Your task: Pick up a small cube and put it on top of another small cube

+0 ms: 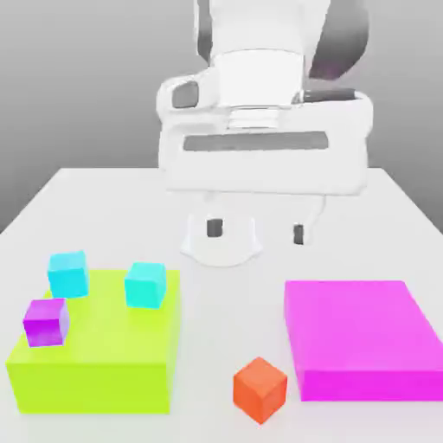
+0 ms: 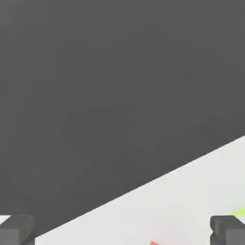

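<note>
Behind the small cube (image 1: 260, 389), barely peeking into the hand view, the pincer (image 1: 256, 231) hangs wide open, empty.

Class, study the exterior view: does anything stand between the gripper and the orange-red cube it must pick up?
Nothing visible does. The open gripper hangs at the back of the white table; the orange-red cube sits alone near the front edge, in the bare gap between the lime block and the magenta block.
</note>
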You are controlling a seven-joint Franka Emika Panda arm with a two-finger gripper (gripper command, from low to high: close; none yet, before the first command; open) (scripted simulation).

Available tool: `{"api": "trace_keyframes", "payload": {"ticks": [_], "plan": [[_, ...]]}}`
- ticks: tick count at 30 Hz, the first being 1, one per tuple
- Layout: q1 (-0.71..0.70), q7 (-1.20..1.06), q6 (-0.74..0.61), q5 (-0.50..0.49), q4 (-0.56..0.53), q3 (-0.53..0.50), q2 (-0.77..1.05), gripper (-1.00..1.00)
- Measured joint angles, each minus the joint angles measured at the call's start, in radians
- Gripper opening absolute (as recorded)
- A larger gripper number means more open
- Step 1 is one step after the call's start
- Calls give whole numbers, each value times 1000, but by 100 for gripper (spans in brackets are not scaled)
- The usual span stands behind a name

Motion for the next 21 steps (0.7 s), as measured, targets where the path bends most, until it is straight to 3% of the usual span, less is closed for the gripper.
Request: {"api": "trace_keyframes", "payload": {"ticks": [7,13,14,21], "plan": [[31,297,126,-74,-89,-4,258,0],[99,401,289,-156,-72,-85,476,0],[108,408,309,-165,-67,-96,502,-100],[109,410,313,-167,-67,-96,504,-100]]}}
